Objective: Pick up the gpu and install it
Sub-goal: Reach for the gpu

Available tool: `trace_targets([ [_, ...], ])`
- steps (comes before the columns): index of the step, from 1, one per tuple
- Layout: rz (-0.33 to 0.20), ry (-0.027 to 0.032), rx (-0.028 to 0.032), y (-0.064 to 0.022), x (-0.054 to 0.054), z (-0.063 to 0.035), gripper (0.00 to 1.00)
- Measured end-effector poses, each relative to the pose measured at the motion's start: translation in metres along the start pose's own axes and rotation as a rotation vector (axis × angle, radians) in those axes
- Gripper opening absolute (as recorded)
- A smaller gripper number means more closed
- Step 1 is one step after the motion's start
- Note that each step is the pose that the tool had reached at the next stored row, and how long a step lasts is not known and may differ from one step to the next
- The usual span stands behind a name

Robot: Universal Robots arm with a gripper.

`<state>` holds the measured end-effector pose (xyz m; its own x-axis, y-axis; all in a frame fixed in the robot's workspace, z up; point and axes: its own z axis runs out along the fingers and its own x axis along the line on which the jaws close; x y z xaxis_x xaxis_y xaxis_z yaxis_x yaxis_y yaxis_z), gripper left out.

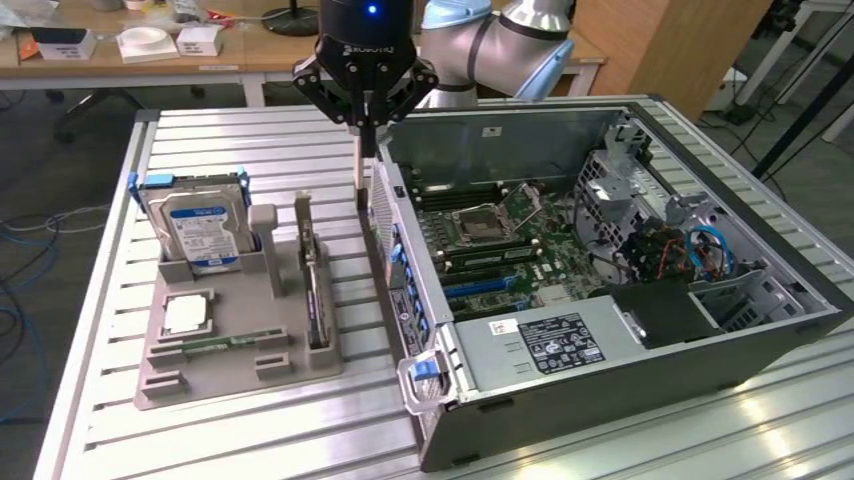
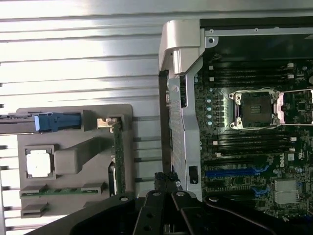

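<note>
GPU not yet picked: still in its tray, gripper empty above the gap by the case.

Gripper (image 1: 364, 139) fingers look pressed together w/ nothing between, hanging just off the open PC case's (image 1: 641, 400) side wall, between case and grey tray (image 1: 227, 370). GPU (image 1: 315, 290) stands on edge in the tray slot nearest the case, untouched; pick-up and install both left, judging by this. Motherboard (image 1: 507, 250) exposed. Hard drive (image 1: 200, 230) and square chip (image 1: 187, 313) sit on the tray, toward the exterior view's left. Surface: slatted aluminium table (image 1: 200, 140), shiny. Far side: desks w/ small boxes, wood panel; cables on floor.
</note>
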<state>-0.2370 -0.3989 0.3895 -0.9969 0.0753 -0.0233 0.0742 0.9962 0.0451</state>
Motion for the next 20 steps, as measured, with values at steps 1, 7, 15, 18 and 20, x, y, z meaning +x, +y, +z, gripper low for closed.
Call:
trace_targets([
  [1, 0.0, 0.0, 0.0, -0.0001, 0.001, 0.0, 0.11],
  [7, 0.0, 0.0, 0.0, -0.0004, 0.006, -0.0001, 0.11],
  [15, 0.0, 0.0, 0.0, -0.001, 0.014, -0.0001, 0.11],
  [18, 0.0, 0.0, 0.0, -0.0012, 0.016, -0.0002, 0.11],
  [20, 0.0, 0.0, 0.0, -0.0014, 0.018, -0.0002, 0.11],
])
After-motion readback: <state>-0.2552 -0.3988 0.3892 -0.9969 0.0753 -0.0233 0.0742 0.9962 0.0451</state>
